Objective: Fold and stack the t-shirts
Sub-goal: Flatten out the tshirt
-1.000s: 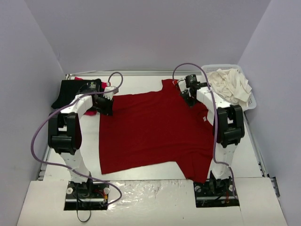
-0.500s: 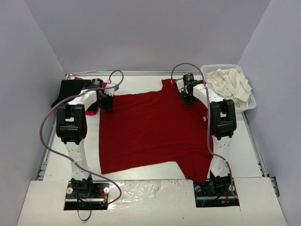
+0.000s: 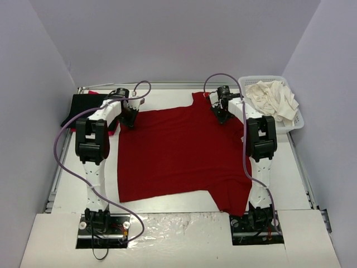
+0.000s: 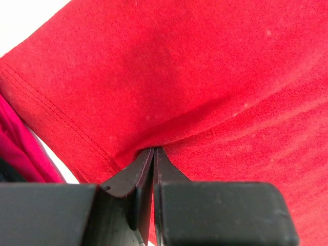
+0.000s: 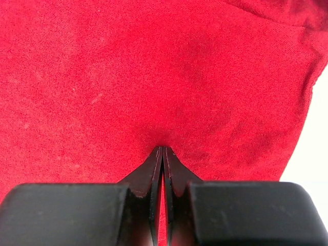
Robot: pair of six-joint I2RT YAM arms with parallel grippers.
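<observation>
Top external gives us the dark red t-shirt point(image 3: 178, 151) spread flat across the middle of the table point(image 3: 167, 99), sleeves to the right, hem to the left, w/ both arms reaching to its far edge. Our left gripper point(image 4: 155, 150) sits at the far-left corner. The left wrist view has its jaws closed right together on a small pinch of red cloth just inside the stitched hem, and a crease runs out from the tips, so we read it as a real hold, not just a press. Our right gripper point(image 5: 163, 149) is on the far edge near the upper sleeve, jaws likewise shut w/ no gap, tips buried in a dimple of fabric (the pucker is fainter here, so the bite is prob. thinner). Why two holds on one edge: we judge it's so the shirt can be pulled evenly away from us, toward the table's far edge, w/o sagging btw the arms. No fold shows on this shirt yet. A black t-shirt point(image 3: 83, 106) lies at the far-left corner w/ bright red cloth point(image 4: 20, 148) beside it, likely the stack spot. A cream-white t-shirt point(image 3: 273, 100) sits heaped in the basket point(image 3: 293, 127) at far right. Risk as we see it: a thin pinch slipping on the pull
</observation>
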